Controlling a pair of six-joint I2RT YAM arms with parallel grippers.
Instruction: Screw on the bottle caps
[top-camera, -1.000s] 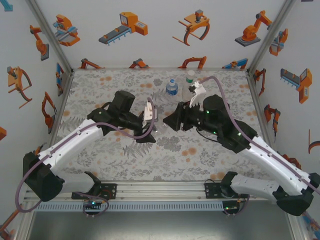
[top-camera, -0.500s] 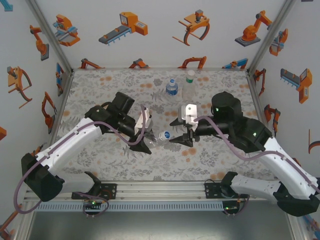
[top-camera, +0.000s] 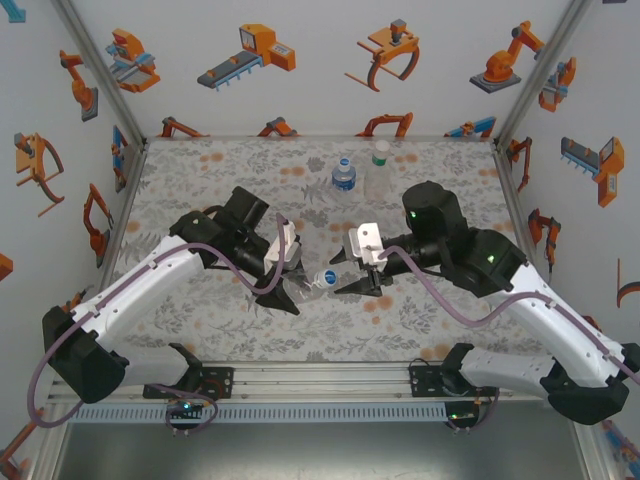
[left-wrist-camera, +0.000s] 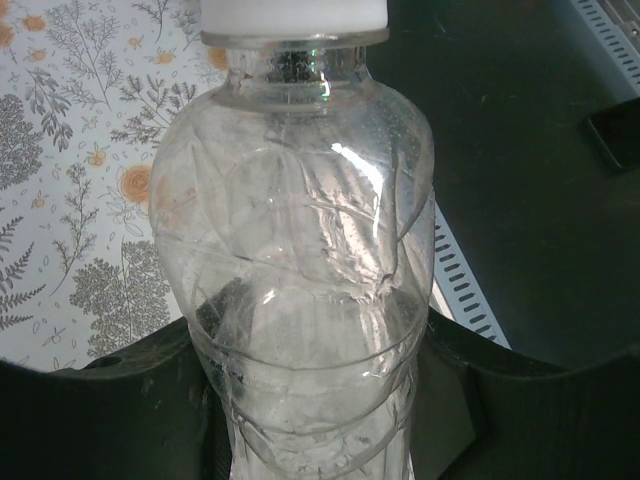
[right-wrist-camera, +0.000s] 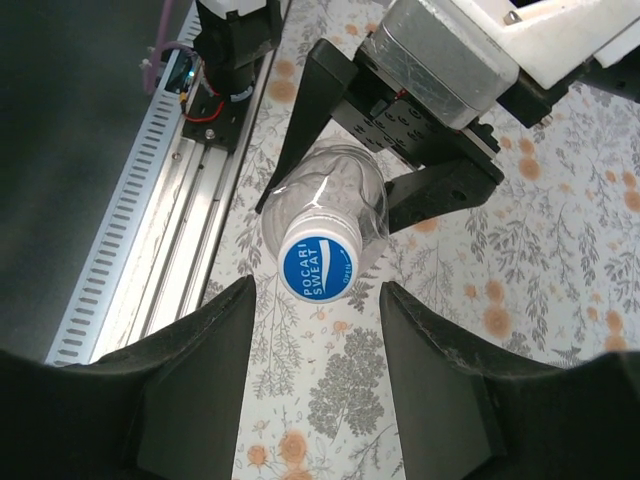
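Presently, left gripper (top-camera: 298, 285) is clamped on the body of the clear unlabelled bottle (left-wrist-camera: 310, 280), held tilted above the worktop (top-camera: 200, 180) near the middle, neck pointing at the right arm. Cap (right-wrist-camera: 319, 268) sits on the neck: white side wall, blue printed top. Cannot tell how tightly it sits. Right gripper (top-camera: 348, 277) is spread wide, fingers (right-wrist-camera: 190, 380) flanking the cap with a gap on each side, holding nothing. Blue-label bottle (top-camera: 343, 176) and green-capped bottle (top-camera: 379, 172) stand upright side by side near the far edge, well apart from both grippers.
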